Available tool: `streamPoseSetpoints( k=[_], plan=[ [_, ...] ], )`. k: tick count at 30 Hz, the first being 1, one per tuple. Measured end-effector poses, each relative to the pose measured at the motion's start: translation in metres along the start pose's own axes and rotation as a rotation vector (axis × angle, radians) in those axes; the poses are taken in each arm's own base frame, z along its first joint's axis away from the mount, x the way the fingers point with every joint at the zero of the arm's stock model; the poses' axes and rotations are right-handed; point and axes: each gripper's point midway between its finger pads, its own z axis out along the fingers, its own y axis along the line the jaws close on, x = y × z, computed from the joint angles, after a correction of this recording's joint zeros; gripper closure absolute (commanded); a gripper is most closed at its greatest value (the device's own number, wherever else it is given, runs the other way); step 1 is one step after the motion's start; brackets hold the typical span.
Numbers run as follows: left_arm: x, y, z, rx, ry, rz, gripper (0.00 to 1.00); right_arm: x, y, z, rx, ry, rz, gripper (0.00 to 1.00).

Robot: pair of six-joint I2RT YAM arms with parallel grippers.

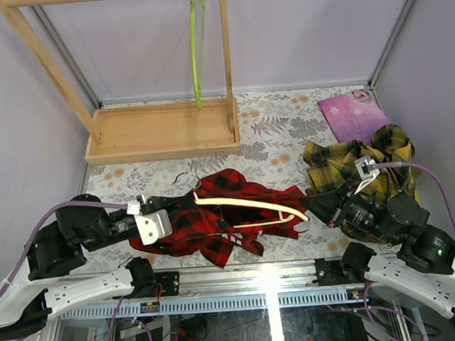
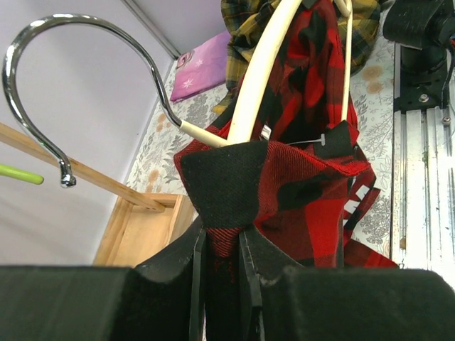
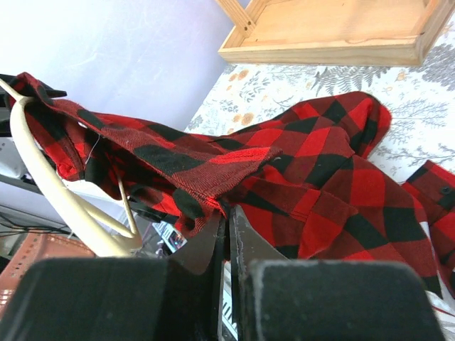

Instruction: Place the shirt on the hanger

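The red-and-black plaid shirt is held up off the table between my arms. The cream hanger lies across it, with its metal hook towards the left. My left gripper is shut on a fold of the shirt just below the hook and the hanger's arm. My right gripper is shut on the shirt's edge at the hanger's right end. There the cloth hangs beside the hanger's cream arm.
A wooden rack stands at the back left with a lime-green hanger on its rail. A yellow-and-dark plaid shirt lies bunched behind my right arm. A purple cloth lies at the back right.
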Motion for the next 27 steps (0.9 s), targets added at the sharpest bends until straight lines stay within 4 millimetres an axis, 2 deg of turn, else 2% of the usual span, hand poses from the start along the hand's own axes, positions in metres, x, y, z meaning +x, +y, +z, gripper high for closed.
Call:
streamPoseSetpoints(
  k=[8,20,27],
  plan=[
    [0.001,0.010,0.007,-0.032,0.032,0.020,1.00,-0.021,0.004,-0.008,0.095,0.058,-0.105,1.00],
    [-0.003,0.026,0.009,-0.090,0.049,0.048,1.00,-0.040,0.006,-0.011,0.193,0.149,-0.240,1.00],
    [0.005,0.035,0.013,-0.131,0.103,0.073,1.00,-0.053,0.006,-0.010,0.271,0.212,-0.312,1.00]
  ],
)
